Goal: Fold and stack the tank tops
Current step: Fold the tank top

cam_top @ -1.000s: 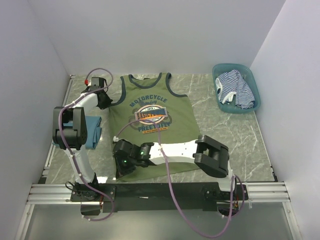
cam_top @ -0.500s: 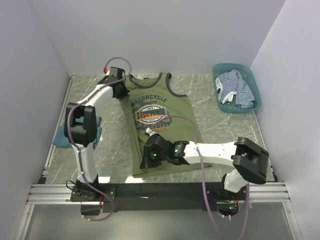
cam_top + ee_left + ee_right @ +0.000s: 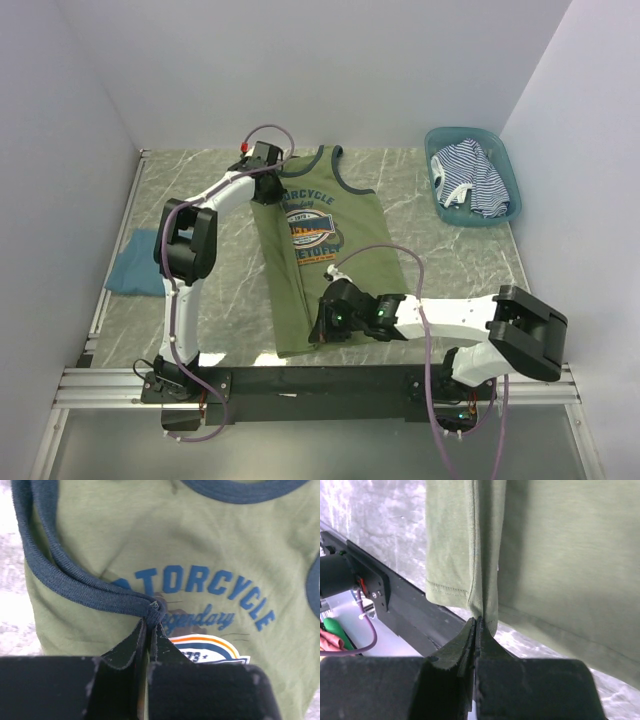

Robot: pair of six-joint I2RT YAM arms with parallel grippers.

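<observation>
Green top (image 3: 360, 265) lies flat on the table (image 3: 450, 270), long axis near-far, neck at the far end and hem by the arm bases. Its left long edge is lifted and doubled over the body, so the crease runs lengthwise. Left gripper (image 3: 151, 617) is clamped on the navy armhole trim at the far end, and right gripper (image 3: 478, 622) is clamped on the hem corner at the near end, jaws pressed tight on cloth in both wrist views. Both grips are on the same long edge, left arm far and right arm near, with the rest of the top to their right. My read: mid lengthwise fold, so next is to carry both ends rightward in parallel and lay the edge down; uneven travel would skew the crease. Basket (image 3: 505, 155) at far right holds the striped top (image 3: 470, 180), bunched. Teal top (image 3: 135, 272) sits at the table's left edge, well apart from the green top, outside the basket
</observation>
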